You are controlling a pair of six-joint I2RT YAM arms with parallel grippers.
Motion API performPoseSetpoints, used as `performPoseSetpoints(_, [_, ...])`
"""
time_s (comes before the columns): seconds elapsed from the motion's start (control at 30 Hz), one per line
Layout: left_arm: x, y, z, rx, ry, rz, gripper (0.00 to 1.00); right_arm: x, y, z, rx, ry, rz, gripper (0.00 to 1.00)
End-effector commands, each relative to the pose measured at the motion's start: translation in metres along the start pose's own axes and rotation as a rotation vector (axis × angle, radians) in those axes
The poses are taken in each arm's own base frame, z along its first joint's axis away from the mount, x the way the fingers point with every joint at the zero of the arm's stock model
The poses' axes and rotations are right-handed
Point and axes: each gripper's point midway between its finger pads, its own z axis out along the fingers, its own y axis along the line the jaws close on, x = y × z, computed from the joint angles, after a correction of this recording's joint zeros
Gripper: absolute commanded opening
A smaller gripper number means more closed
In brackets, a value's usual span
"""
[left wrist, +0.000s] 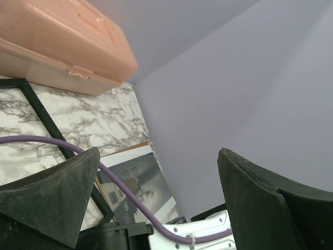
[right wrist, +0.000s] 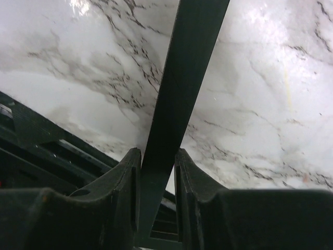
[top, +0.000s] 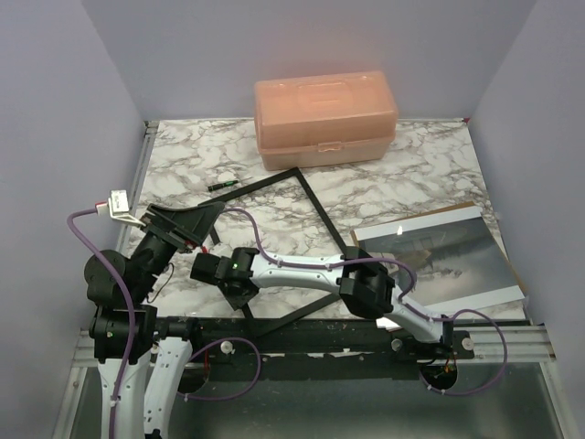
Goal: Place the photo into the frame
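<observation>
The frame [top: 315,206] is a thin black rectangle with no pane, lying on the marble table in the middle. My right gripper [top: 208,268] reaches left and is shut on the frame's left bar; in the right wrist view the black bar [right wrist: 182,78] runs between the closed fingers [right wrist: 157,156]. The photo [top: 439,256], a grey landscape print with a white border, lies face up at the right on a brown backing panel [top: 457,208]. It also shows in the left wrist view [left wrist: 138,187]. My left gripper [top: 187,222] is open and empty, held above the frame's left side [left wrist: 158,172].
A closed peach plastic box [top: 324,119] stands at the back centre, touching the frame's far corner. A small black pen [top: 221,184] lies left of that corner. Lilac walls close in the table on three sides. A purple cable [left wrist: 119,192] crosses the left wrist view.
</observation>
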Motion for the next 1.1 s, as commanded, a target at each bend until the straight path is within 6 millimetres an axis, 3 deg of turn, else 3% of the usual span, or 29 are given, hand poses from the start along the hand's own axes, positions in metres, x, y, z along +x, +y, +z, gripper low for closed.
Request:
performPoseSetpoints(0.0, [0.004, 0.011, 0.004, -0.030, 0.022, -0.010, 0.98, -0.010, -0.020, -0.043, 0.057, -0.056, -0.093, 0.01])
performPoseSetpoints(0.33, [0.009, 0.023, 0.010, -0.060, 0.049, -0.029, 0.99, -0.009, -0.045, -0.065, 0.167, -0.025, -0.172, 0.01])
performPoseSetpoints(0.53, [0.010, 0.027, 0.012, -0.072, 0.057, -0.034, 0.98, -0.014, -0.030, -0.079, 0.092, -0.031, -0.181, 0.01])
performPoseSetpoints(0.67, [0.011, 0.030, 0.013, -0.079, 0.060, -0.038, 0.99, -0.016, -0.032, -0.080, 0.113, -0.036, -0.196, 0.01])
performPoseSetpoints(0.9, [0.012, 0.031, 0.014, -0.083, 0.063, -0.039, 0.99, -0.001, -0.076, -0.072, 0.316, -0.015, -0.221, 0.01])
performPoseSetpoints(1.07, [0.013, 0.034, 0.015, -0.089, 0.070, -0.043, 0.98, 0.018, -0.091, -0.069, 0.327, -0.002, -0.214, 0.01])
